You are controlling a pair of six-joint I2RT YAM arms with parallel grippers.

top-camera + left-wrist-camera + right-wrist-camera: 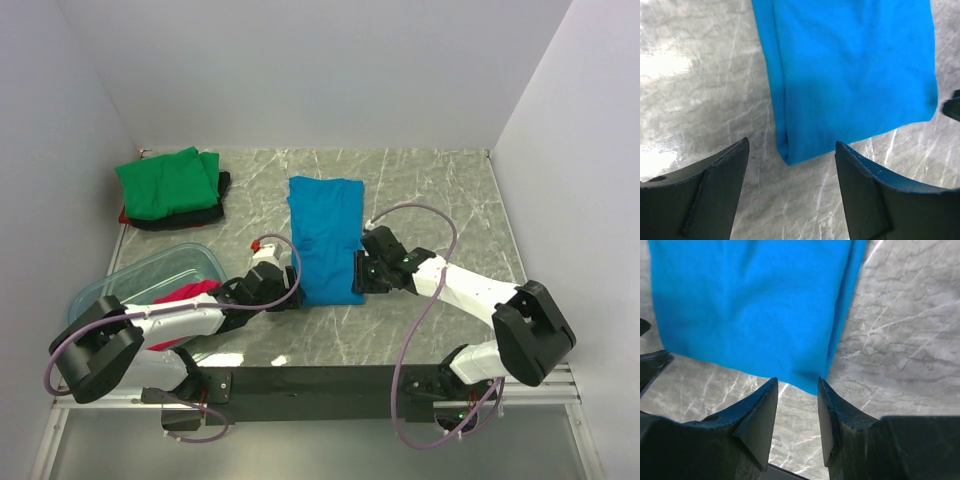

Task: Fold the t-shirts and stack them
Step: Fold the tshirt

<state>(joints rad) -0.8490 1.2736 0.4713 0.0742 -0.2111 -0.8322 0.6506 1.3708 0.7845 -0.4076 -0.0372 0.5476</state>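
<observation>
Bare table [440, 200] lies open from the blue t-shirt [326, 238] across to the right wall [565, 150]. A narrower lane runs between that shirt and the green-topped stack [172, 185] in the far-left corner. The clear bin [130, 275] blocks the near left. The left end effector [290, 298] and right end effector [362, 272] crowd the shirt's near corners, with its hem free between them.

Desk and bin, seen from above.
Grey marble-patterned desk [430, 200], glossy with glare patches; clear plastic bin [165, 265] sits at its near-left edge; plain white walls [320, 70] close off three sides.
</observation>
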